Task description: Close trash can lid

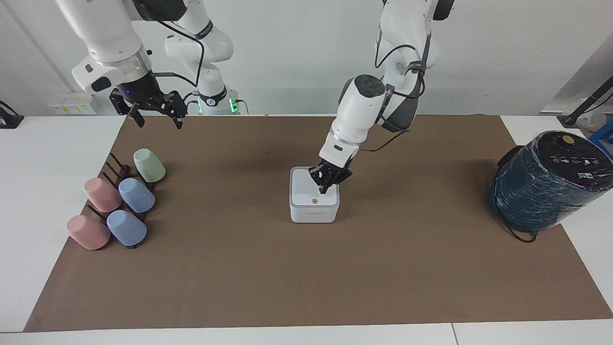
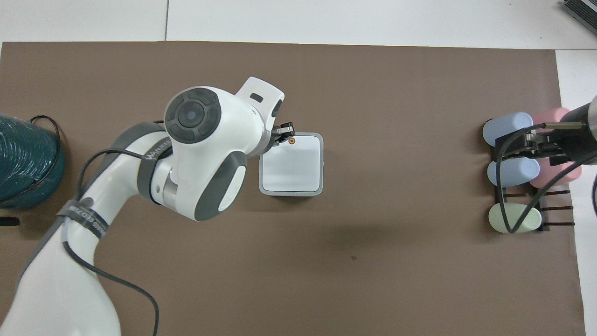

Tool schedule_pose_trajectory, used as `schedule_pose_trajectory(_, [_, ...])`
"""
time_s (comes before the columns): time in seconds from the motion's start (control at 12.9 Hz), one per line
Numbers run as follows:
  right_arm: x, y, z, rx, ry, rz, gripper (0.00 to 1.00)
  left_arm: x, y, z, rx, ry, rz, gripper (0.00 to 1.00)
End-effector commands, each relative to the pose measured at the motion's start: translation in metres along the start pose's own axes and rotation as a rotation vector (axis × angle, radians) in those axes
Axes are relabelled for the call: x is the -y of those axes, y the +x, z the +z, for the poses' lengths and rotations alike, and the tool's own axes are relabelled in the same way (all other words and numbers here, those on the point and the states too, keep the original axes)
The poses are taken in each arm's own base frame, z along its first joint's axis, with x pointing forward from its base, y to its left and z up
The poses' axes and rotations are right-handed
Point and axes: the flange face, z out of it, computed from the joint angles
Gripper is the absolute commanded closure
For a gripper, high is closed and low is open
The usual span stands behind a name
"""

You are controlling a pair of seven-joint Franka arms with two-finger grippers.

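The small white cube-shaped plastic trash can (image 1: 313,206) sits mid-frame on the brown-covered bench (image 1: 306,278), its square white lid (image 1: 312,192) with the orange-ringed dot lying flat and shut. The left gripper (image 1: 327,188), fingers pinched together, hangs just over the lid's edge. At upper left of the facing view, the right gripper (image 1: 154,117) waits with fingers spread, holding nothing.

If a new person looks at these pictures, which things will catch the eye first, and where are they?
First comes the white trash can in the middle of the brown mat, its lid lying flat, with the left gripper just over the lid's edge. Next, the pastel cups on a rack at the right arm's end, where the right gripper waits. A big teal wrapped cylinder lies at the left arm's end.
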Motion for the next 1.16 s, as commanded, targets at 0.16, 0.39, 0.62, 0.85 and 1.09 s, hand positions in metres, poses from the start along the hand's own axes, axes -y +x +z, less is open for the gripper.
schedule_pose_trajectory(0.16, [-0.004, -0.006, 0.0, -0.005, 0.002, 0.006, 0.0, 0.086, 0.056, -0.094, 0.021, 0.076, 0.005, 0.96])
schedule_pose_trajectory(0.39, [-0.003, -0.006, 0.0, -0.006, 0.002, 0.003, 0.0, 0.177, 0.078, -0.152, 0.049, 0.102, 0.082, 0.95])
schedule_pose_trajectory(0.62, [-0.003, -0.006, -0.002, -0.013, 0.003, 0.003, 0.0, 0.252, 0.081, -0.192, 0.102, 0.127, 0.144, 0.84])
schedule_pose_trajectory(0.85, [-0.004, -0.005, -0.002, -0.014, 0.001, 0.011, 0.0, 0.271, 0.073, -0.214, 0.101, 0.163, 0.143, 0.12])
schedule_pose_trajectory(1.09, [-0.004, -0.005, -0.002, -0.016, 0.002, 0.016, 0.0, 0.271, 0.068, -0.231, 0.121, 0.219, 0.155, 0.0])
